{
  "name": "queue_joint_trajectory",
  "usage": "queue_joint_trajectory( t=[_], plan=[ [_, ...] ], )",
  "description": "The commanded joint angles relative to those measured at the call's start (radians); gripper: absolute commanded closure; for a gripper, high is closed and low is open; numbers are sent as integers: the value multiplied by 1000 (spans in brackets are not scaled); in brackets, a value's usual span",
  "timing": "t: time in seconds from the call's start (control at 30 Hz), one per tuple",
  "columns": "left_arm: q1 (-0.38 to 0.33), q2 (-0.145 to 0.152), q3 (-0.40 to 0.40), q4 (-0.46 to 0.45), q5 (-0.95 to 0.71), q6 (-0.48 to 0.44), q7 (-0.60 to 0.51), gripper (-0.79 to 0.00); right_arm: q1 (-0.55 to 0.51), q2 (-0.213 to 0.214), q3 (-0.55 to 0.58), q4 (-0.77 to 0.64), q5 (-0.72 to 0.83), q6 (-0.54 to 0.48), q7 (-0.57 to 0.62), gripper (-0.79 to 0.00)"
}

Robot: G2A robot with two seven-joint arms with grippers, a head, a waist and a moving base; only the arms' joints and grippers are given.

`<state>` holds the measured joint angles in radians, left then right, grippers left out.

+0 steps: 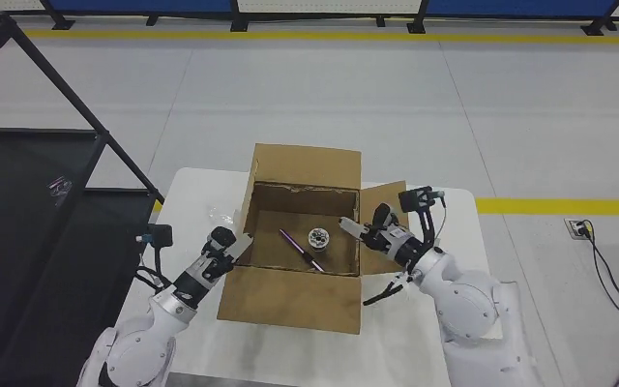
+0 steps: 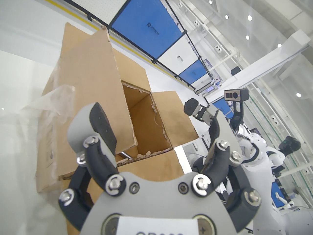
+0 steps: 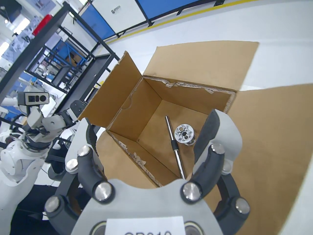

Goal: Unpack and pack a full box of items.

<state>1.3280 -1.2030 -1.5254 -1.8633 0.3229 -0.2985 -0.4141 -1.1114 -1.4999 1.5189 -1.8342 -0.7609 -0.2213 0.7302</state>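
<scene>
**Snag and slip risks at a nearly empty box**

Bench [image 1: 193, 193] first: its white top is smooth, so a nudge could send anything light skating across it. The cardboard box [image 1: 305, 201] stands mid-bench, nearer the far edge, with all four flaps open. With so little inside, I judge it light enough to slide or tip if a hand presses on a wall or drags on a flap.

The near flap [image 1: 290, 300] lies flat toward the near edge. The left side flap [image 2: 97, 79] stands upright, and the right side flap [image 1: 385, 198] juts toward the right edge. Either one could catch a finger on the way in or out.

The left hand [image 2: 156, 121] is beside the box's near-left corner, open and empty. The right hand [image 3: 150, 123] hangs over the right wall, fingers spread wide, also holding nothing. If both went in together, they could collide in the tight opening.

A clear plastic film [image 1: 218, 210] lies by the box's left wall toward the far-left corner. A sweeping arm could push it off.

On the box floor lies a thin rod [image 3: 174, 145], flat, with a small round metal disc [image 3: 184, 134] just beside it. The rod will probably roll or squirt out of a pinch. A grab at either piece could knock the other.
</scene>
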Motion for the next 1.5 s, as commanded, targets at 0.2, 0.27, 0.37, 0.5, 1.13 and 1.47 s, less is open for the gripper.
queue_joint_trajectory(
  t=[0.2,0.27,0.37,0.5,1.13,1.47],
  plan=[
    [-53,-2,88,46,35,24,-55,-785,-53,13,98,-28,98,-4,37,-785],
    [-67,-3,105,59,49,32,-61,-785,-53,13,98,-28,98,-4,37,-785],
    [-84,-4,129,77,64,42,-63,-785,-57,13,99,-23,95,4,28,-785],
    [-100,-6,153,93,78,49,-61,-785,-49,19,117,27,135,34,-7,-785],
    [-107,-3,176,123,95,64,-62,-785,100,66,140,249,402,-76,241,-785],
    [-106,-5,180,143,70,105,-23,-785,246,73,-35,357,507,-204,325,-785]
  ],
)
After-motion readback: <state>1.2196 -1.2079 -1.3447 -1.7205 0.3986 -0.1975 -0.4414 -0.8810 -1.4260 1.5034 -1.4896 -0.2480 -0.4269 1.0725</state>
